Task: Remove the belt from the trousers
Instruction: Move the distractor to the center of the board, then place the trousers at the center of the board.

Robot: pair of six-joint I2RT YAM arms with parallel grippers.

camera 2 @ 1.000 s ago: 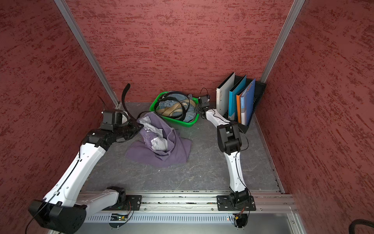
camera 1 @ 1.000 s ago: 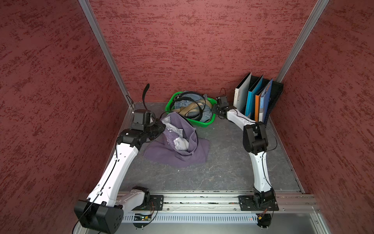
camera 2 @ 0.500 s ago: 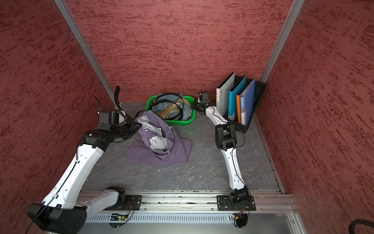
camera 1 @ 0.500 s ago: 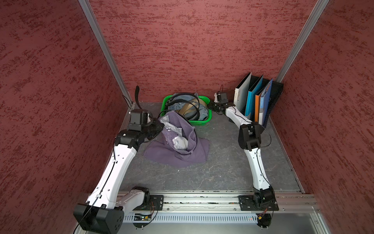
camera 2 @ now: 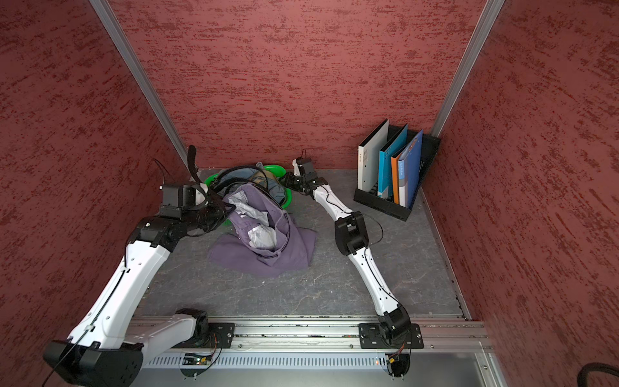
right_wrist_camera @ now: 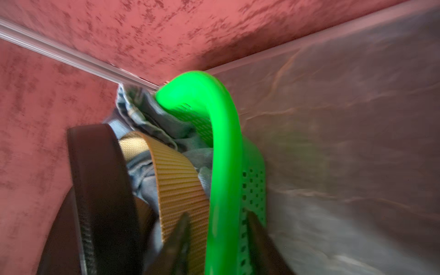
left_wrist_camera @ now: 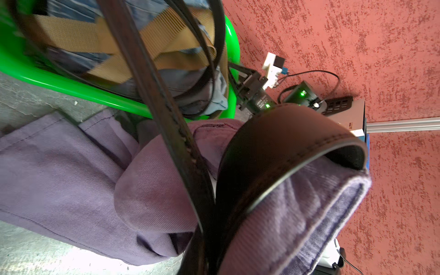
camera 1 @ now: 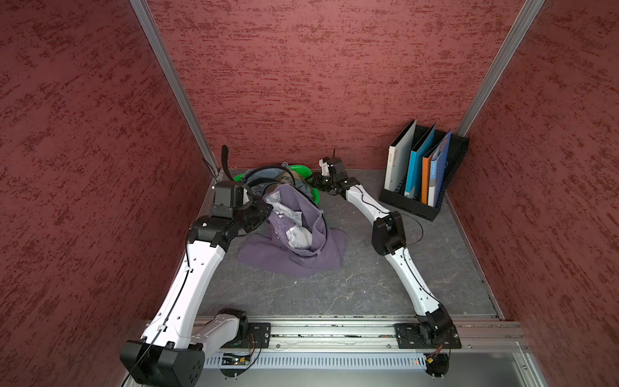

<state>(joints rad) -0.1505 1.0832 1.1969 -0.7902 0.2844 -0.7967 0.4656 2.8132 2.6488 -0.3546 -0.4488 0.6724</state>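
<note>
The left gripper clamps the belt beside the trousers; right gripper, jaws apart, straddles the basket rim.

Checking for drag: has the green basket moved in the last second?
Yes. The basket slid toward the corner post, away from the file rack.

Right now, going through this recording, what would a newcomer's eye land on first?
The purple trousers heaped centre-stage, the black belt circling their waistband with its free end standing above the shut left gripper. Then the bright green basket at the back, holding a denim garment and a tan webbing belt, its rim between the open right gripper's jaws. A file rack of folders stands in the back corner.
</note>
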